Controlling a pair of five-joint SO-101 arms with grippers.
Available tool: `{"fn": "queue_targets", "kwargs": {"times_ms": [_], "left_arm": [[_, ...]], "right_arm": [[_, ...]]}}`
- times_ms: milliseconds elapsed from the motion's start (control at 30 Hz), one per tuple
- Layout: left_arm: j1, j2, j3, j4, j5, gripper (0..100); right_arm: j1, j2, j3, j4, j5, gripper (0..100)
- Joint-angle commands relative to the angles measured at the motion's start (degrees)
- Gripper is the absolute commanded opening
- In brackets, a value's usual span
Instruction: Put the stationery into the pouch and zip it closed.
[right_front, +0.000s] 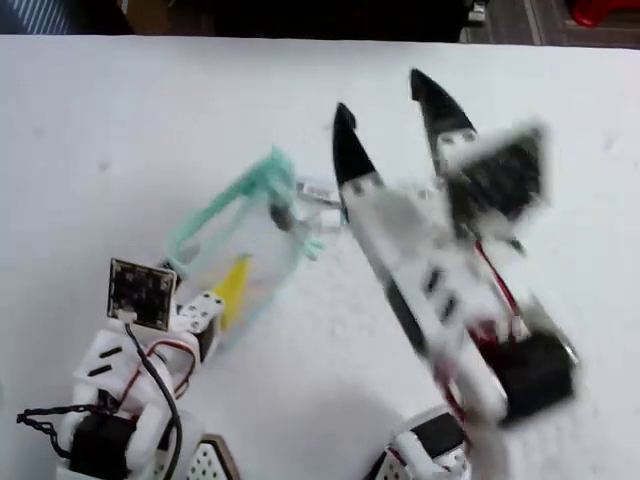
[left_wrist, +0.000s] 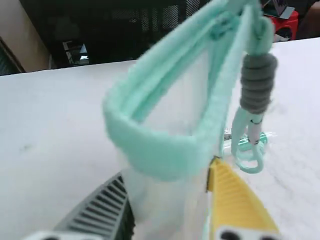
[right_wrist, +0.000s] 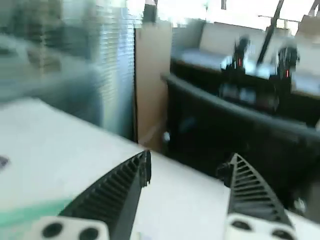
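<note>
Holding clear mint-edged pouch (left_wrist: 167, 112), left pincer (left_wrist: 167, 172) (mouth gaping).

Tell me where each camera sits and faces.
High view: above the table, looking down on the left arm, right arm and pouch.
Left wrist view: on the left arm, looking along the left claw, shut on the pouch.
Right wrist view: on the right arm, looking across the table into the room past the right claw, open.
Shared: high and left wrist views both show the pouch.
</note>
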Motion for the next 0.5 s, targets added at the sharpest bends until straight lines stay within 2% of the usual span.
{"fn": "queue_targets", "kwargs": {"times_ms": [0,167,267,367,467], "left_arm": [[-5.8,0.0,-1.1,-3.5,0.4,13],[-12.1,0.0,-1.1,-4.6,5.8,8],[-14.9,0.0,-1.1,-5.1,8.2,8],[-15.0,0.0,-0.8,-5.9,8.2,8],[-15.0,0.0,-0.7,-5.9,8.2,8]], "right_arm": [[3.9,10.1,-1.9,0.6,2.1,19.6],[5.1,22.7,-1.9,0.3,2.4,9.8],[3.1,29.7,-2.0,0.3,8.8,11.1],[-0.4,36.3,-2.0,0.2,17.6,15.2],[-2.9,43.0,-4.2,0.2,22.4,18.6]]}}
